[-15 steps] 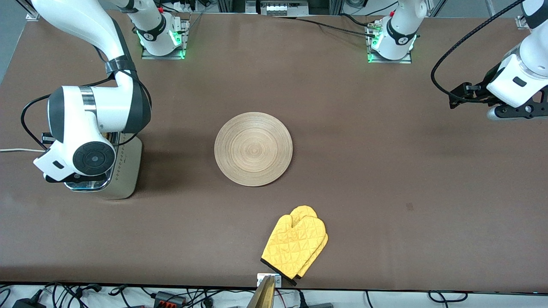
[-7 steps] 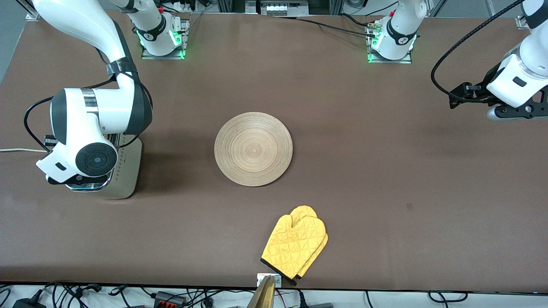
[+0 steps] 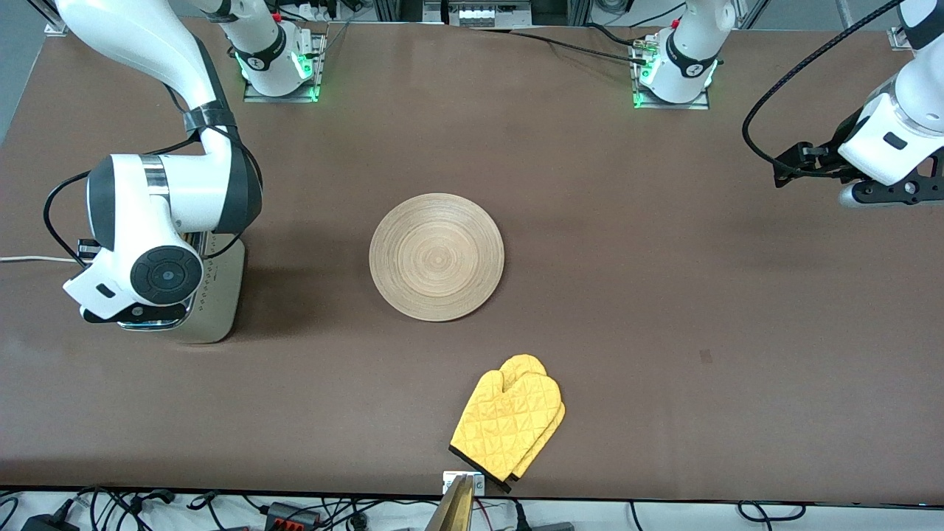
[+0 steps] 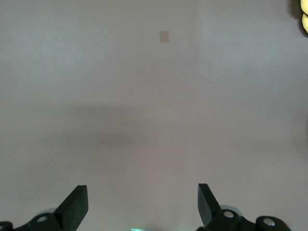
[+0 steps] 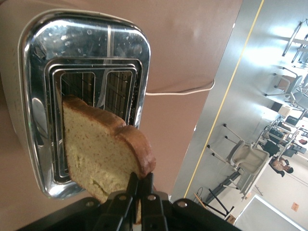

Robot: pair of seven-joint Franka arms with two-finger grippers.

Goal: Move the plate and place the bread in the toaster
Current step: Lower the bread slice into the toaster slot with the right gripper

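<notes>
The cream toaster (image 3: 221,295) stands toward the right arm's end of the table, mostly covered by that arm's hand. My right gripper (image 5: 140,180) is shut on the crust of the bread (image 5: 101,154). The slice hangs tilted over the toaster's chrome top (image 5: 86,43), with its lower edge at the mouth of a dark slot. The round light-wood plate (image 3: 436,257) lies bare at mid-table. My left gripper (image 4: 143,197) waits open above bare table at the left arm's end, with nothing between its fingers.
A yellow oven mitt (image 3: 509,424) lies near the table's front edge, nearer to the camera than the plate. The toaster's white cord (image 3: 29,259) runs off the table's end.
The right arm's hand has shifted slightly over the toaster with the bread in it. The left arm and the plate have not moved.
</notes>
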